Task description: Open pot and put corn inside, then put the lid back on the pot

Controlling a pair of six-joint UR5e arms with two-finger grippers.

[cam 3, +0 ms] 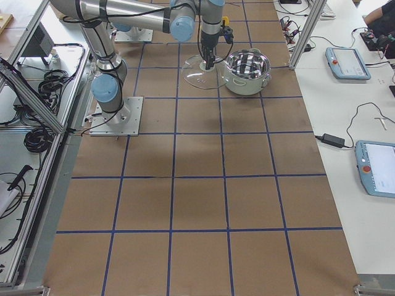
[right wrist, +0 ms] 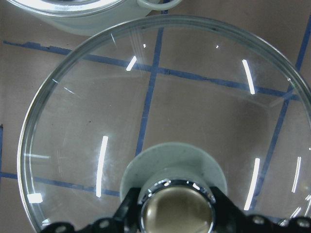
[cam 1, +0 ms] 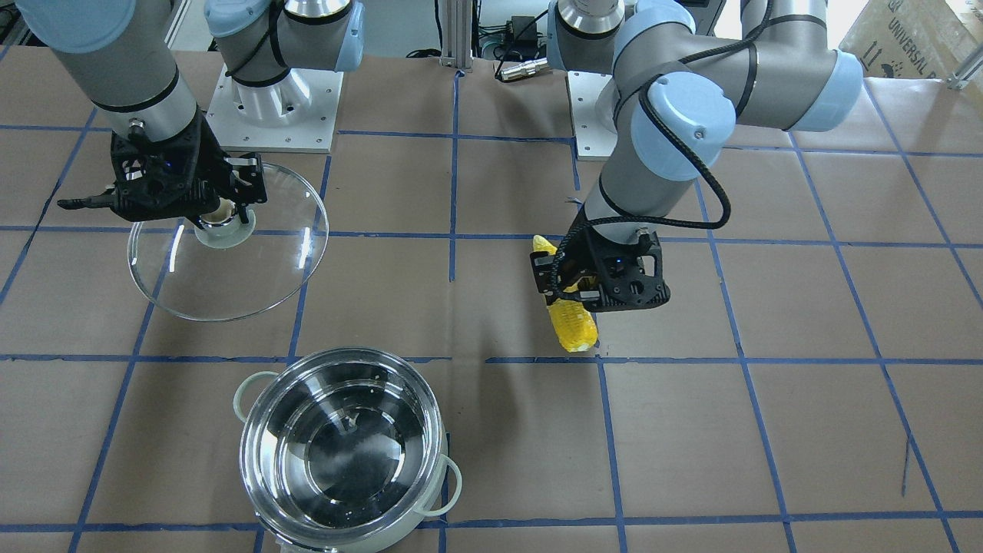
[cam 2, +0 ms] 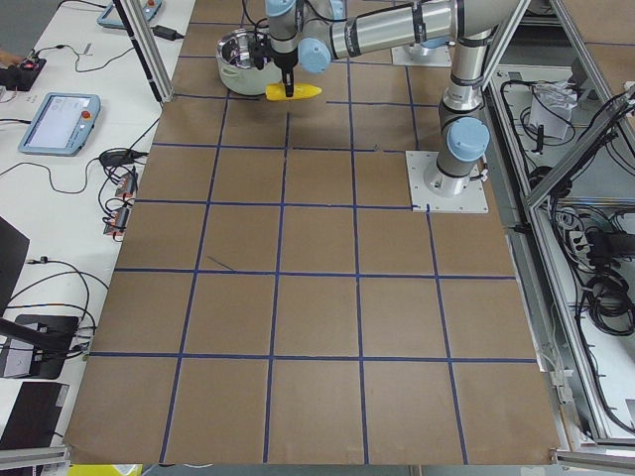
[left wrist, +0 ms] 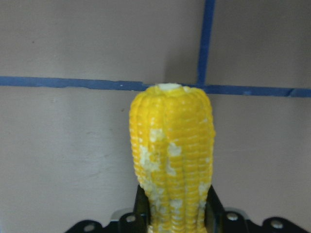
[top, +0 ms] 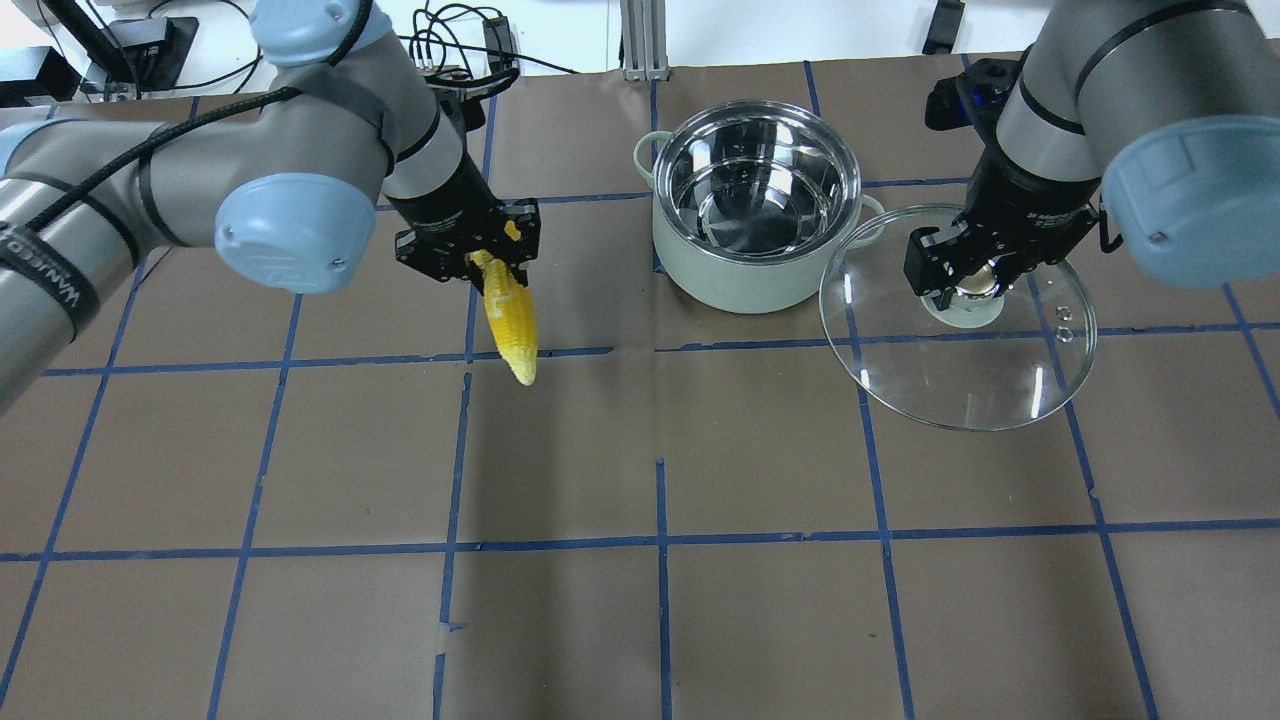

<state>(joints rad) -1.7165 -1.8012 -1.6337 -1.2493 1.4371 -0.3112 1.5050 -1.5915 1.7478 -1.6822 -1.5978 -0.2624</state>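
The pot [top: 740,285] stands open and empty at the far middle of the table; it also shows in the front view [cam 1: 338,453]. My left gripper [top: 487,262] is shut on the yellow corn [top: 508,320] around its middle and holds it off the table, left of the pot. The corn also shows in the front view [cam 1: 574,326] and fills the left wrist view [left wrist: 170,155]. My right gripper [top: 975,285] is shut on the knob [right wrist: 176,211] of the glass lid [top: 950,370] and holds it tilted in the air, right of the pot.
Brown paper with a blue tape grid [top: 660,545] covers the table. The arms' white base plates [cam 1: 273,107] sit at the robot's side. Tablets and cables [cam 3: 349,61] lie on a side bench beyond the pot.
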